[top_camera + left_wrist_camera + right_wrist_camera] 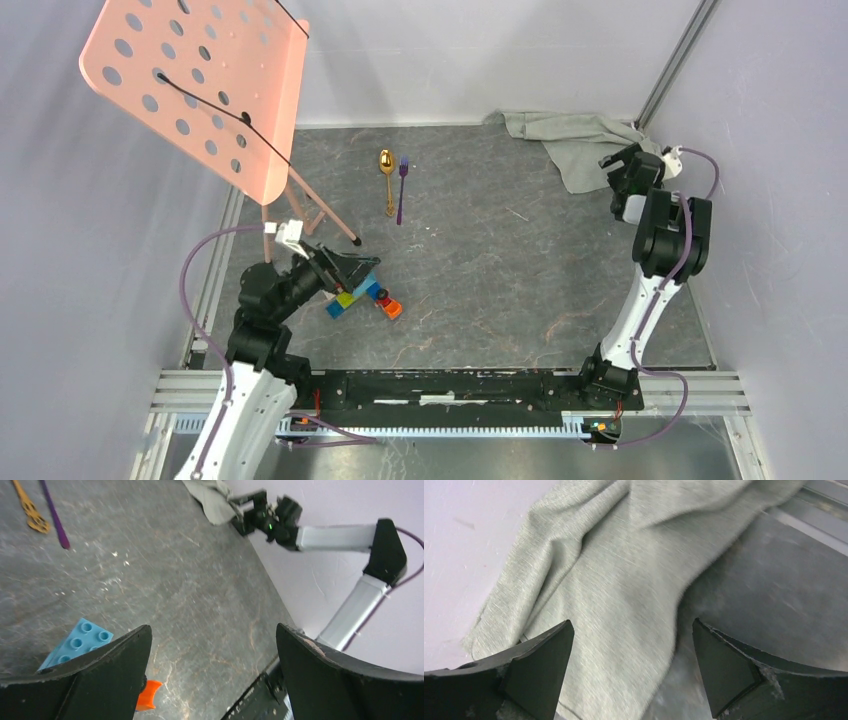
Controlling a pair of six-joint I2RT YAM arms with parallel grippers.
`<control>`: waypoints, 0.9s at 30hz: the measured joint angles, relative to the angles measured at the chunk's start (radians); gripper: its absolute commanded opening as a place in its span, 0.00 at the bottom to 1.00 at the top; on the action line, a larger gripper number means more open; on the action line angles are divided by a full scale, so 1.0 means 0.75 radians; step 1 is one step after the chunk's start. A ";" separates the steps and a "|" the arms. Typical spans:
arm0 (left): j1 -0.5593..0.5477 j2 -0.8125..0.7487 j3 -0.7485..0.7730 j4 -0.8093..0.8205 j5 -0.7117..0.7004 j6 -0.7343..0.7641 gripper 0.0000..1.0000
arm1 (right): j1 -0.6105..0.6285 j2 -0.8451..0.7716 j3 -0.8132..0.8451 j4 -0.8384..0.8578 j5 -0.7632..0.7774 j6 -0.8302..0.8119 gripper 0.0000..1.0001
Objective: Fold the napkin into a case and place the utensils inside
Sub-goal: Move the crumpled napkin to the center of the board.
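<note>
Napkin (578,140) is found crumpled and unfolded in the far right corner against the wall; no case has been formed. Spoon (386,172) and fork (402,190) are noted side by side on the table (500,270) at far centre, well apart from the cloth, so every step is judged outstanding. Right gripper (634,630) is held over the napkin with jaws spread and nothing grasped, and left gripper (214,635) is likewise released, above the blocks (362,298).
</note>
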 measured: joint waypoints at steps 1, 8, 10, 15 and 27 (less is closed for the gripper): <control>-0.005 0.054 0.001 0.028 0.024 -0.001 1.00 | -0.001 0.040 0.061 -0.014 -0.008 -0.001 0.90; -0.173 0.316 0.053 0.137 0.052 0.039 1.00 | 0.010 0.293 0.470 -0.154 -0.090 0.026 0.41; -0.228 0.332 0.062 0.174 0.035 0.048 1.00 | 0.014 0.339 0.531 -0.182 -0.127 0.021 0.18; -0.350 0.379 0.064 0.260 -0.042 0.066 1.00 | 0.052 0.282 0.404 -0.173 -0.208 -0.015 0.00; -0.572 0.376 0.023 0.310 -0.265 0.066 1.00 | 0.647 -0.869 -0.875 -0.264 -0.370 -0.292 0.04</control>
